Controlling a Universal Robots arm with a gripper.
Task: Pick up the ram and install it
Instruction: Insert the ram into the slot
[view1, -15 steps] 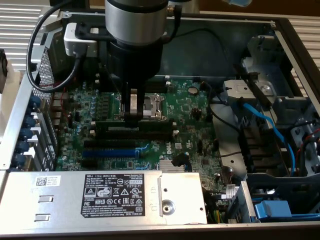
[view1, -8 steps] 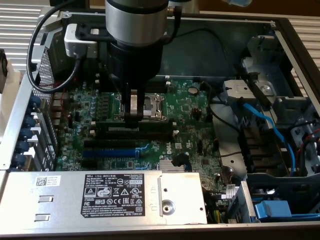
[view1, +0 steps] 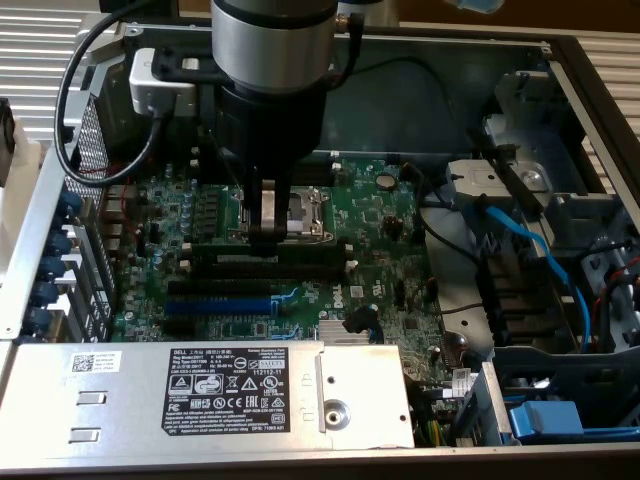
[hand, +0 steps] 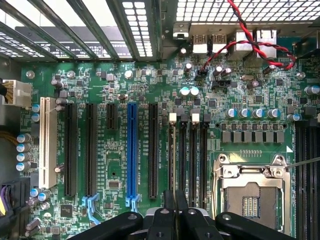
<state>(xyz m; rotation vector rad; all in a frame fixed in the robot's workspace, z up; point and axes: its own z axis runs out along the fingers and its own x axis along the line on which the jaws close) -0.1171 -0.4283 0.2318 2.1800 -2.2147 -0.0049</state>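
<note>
We see the pincer (view1: 268, 233) reaching straight down into the open computer case (view1: 470, 60), its two fingers (hand: 169, 212) drawn close together with only a thin gap between them. The ram (view1: 305, 257) sits directly under the fingertips. It is a long dark-green stick standing on edge on the motherboard (view1: 385, 250), with its upper edge right at the fingertips. We judge that the pincer is clenched on that upper edge, near the middle of the stick's length, though the contact itself is small and shadowed.

The relation that matters is the alignment. The ram's long axis runs crosswise to the pincer, reaching out about evenly to both sides of it, parallel to the memory slots (hand: 195, 160) beneath. In the wrist view the fingers straddle the line of the slot farthest from the processor socket (hand: 252, 197). The other three slots lie between the pincer and that socket. On the pincer's other side come a long black expansion slot (hand: 152, 150) and then the blue slot (hand: 131, 150), both parallel to the ram.

We cannot tell whether the stick is fully seated or only resting in the mouth of its slot. The white end clips (hand: 173, 118) give no clear sign. In our judgement the work stands at the installing stage.
</note>
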